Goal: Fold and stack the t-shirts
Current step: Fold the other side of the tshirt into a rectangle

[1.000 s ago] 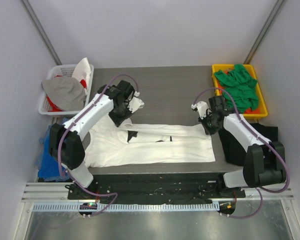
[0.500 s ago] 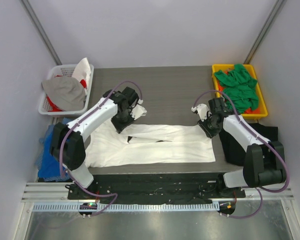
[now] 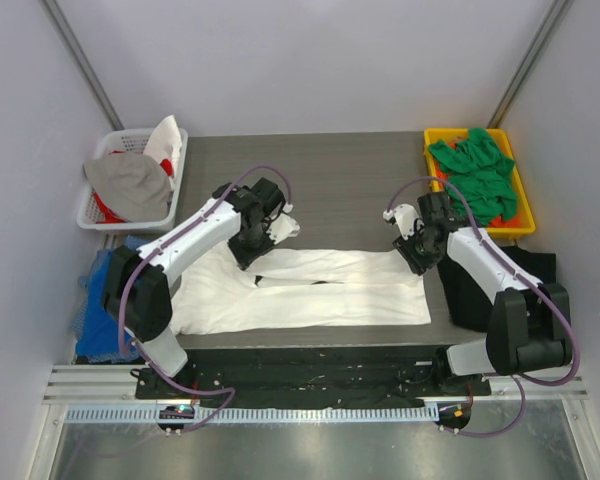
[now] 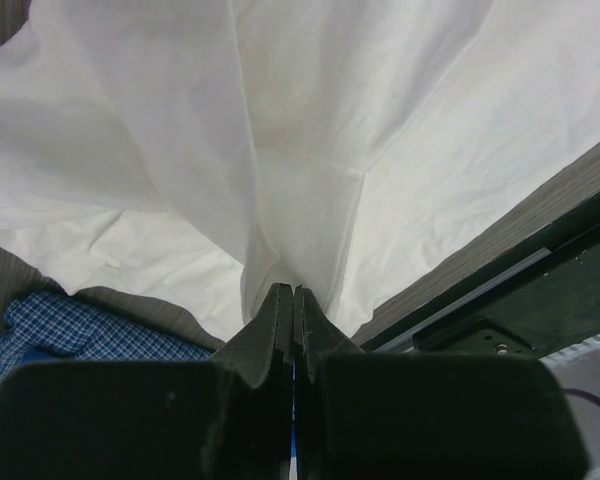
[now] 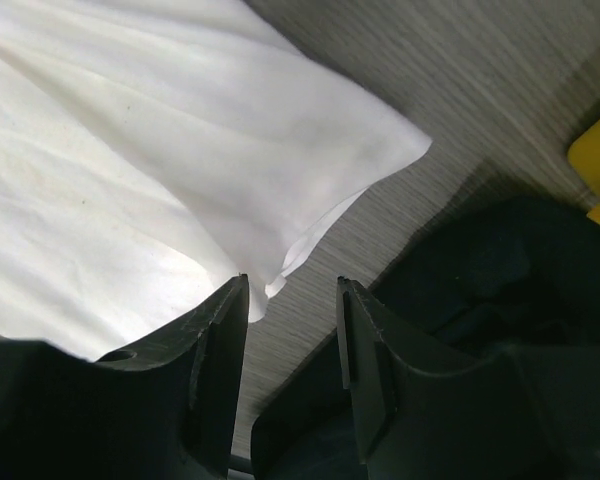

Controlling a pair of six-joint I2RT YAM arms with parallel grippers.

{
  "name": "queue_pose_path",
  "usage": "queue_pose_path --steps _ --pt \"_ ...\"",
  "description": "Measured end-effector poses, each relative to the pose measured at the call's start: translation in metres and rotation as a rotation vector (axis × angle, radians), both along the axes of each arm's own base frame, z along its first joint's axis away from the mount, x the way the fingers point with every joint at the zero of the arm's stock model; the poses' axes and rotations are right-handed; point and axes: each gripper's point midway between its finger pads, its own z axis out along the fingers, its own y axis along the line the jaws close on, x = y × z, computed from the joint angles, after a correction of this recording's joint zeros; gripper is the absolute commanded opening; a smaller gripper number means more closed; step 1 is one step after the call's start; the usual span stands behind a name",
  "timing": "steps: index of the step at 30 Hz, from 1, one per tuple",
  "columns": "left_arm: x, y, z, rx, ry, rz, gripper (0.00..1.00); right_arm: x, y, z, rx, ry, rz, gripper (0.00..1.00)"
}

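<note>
**Top external view.** The white t-shirt lay on the near half of the table, with its long axis running left to right. Any print on it was too small to read. The left gripper stood over the shirt's left part and the right gripper at its right end. Green t-shirts were heaped in the yellow tray. A black t-shirt hung at the table's right edge.

**Left wrist view.** The fingers were clenched on a fold of the white shirt, and the cloth fanned away from the tips.

**Right wrist view.** The jaws stood apart and had released. The shirt's corner lay just ahead of the gap, ungripped.
</note>
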Motion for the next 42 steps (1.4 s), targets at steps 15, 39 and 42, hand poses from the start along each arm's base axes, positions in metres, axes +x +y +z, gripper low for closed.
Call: queue_pose_path --steps 15,39,42 --pt "-0.023 0.003 -0.019 0.042 0.059 -0.018 0.00 0.029 0.004 -0.007 0.001 -0.015 -0.004 0.47" --pt "-0.022 0.010 -0.021 0.074 0.030 -0.018 0.00 -0.017 0.009 0.007 0.055 0.003 0.034 0.47" --pt "-0.022 0.011 -0.021 0.079 0.029 -0.018 0.00 -0.021 0.008 0.003 0.052 0.015 0.034 0.46"
